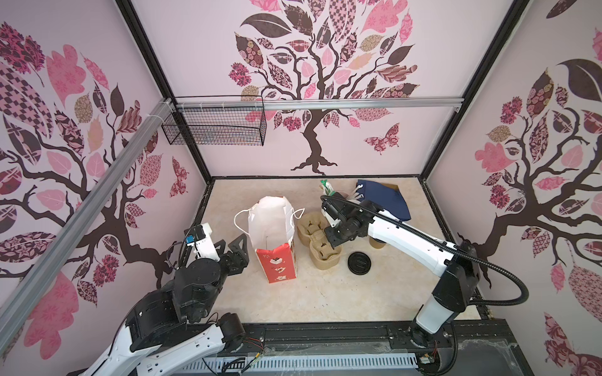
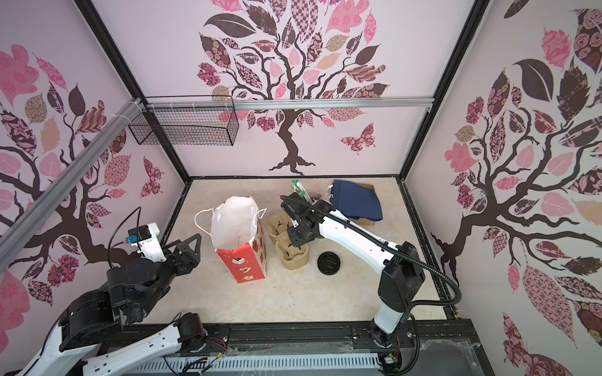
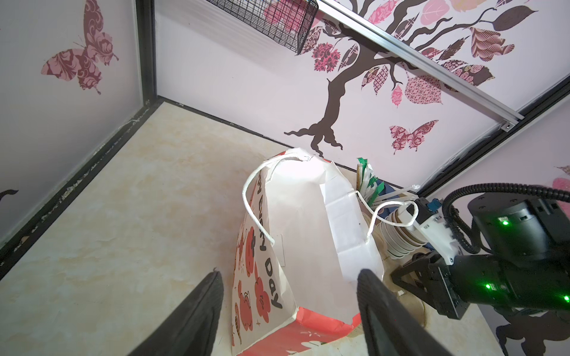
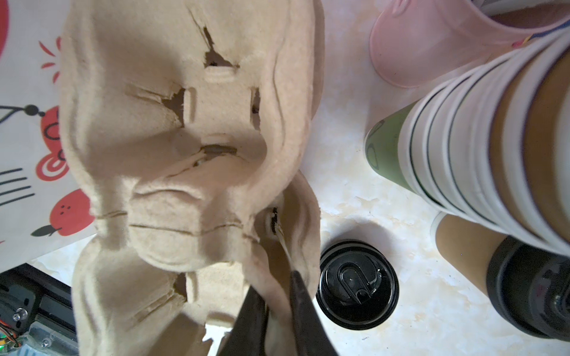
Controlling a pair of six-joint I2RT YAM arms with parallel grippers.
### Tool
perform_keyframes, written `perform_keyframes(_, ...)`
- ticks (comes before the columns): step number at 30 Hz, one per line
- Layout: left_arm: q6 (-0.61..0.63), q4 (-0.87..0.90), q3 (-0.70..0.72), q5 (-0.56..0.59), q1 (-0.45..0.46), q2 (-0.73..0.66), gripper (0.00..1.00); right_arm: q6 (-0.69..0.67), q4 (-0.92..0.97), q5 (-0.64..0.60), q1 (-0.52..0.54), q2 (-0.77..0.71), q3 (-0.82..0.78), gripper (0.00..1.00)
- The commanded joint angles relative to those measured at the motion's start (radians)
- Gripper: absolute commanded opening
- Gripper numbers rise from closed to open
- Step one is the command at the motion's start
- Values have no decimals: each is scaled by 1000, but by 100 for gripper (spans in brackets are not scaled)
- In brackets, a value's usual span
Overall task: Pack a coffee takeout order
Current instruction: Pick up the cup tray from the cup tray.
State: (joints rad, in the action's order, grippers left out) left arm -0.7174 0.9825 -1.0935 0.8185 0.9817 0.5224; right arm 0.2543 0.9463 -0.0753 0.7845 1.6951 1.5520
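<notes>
A tan pulp carrier sits beside the paper bag. My right gripper is shut on a side wall of the carrier, the pulp pinched between both fingers. A black round lid lies loose on the table just right of the carrier. A lidded tan paper cup stands under my right arm. The navy napkin lies at the back right. My left gripper is open, just left of the bag, holding nothing.
A tall stack of cups and a pink cup of wrapped straws stand behind the carrier, close to my right wrist. A wire basket hangs on the back wall. A second tan carrier lies under the gripped one.
</notes>
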Motion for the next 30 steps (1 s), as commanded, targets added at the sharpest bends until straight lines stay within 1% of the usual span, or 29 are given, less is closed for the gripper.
perform_keyframes(1, 7, 6, 4, 16, -3, 8, 72, -4, 22, 4, 7, -1, 18, 14)
perform_keyframes(4, 8, 7, -1, 18, -3, 11, 72, -6, 13, 18, 7, -11, 11, 13)
perform_keyframes(8, 12, 17, -10, 28, -3, 14, 72, 3, -9, 38, 4, -39, -4, 8)
perform_keyframes(13, 25, 40, -39, 57, -3, 19, 72, 21, -49, 116, -27, -94, -39, 4)
perform_keyframes(18, 49, 5, -45, 71, -3, 43, 73, 69, -101, 190, -75, -189, -106, 1)
perform_keyframes(22, 72, -41, -52, 70, -3, 80, 73, 123, -166, 254, -123, -301, -199, 0)
perform_keyframes(25, 101, -66, -67, 68, -3, 110, 74, 164, -226, 279, -140, -382, -265, 0)
perform_keyframes(30, 207, -73, -151, 89, -6, 209, 79, 210, -251, 300, -147, -446, -296, 0)
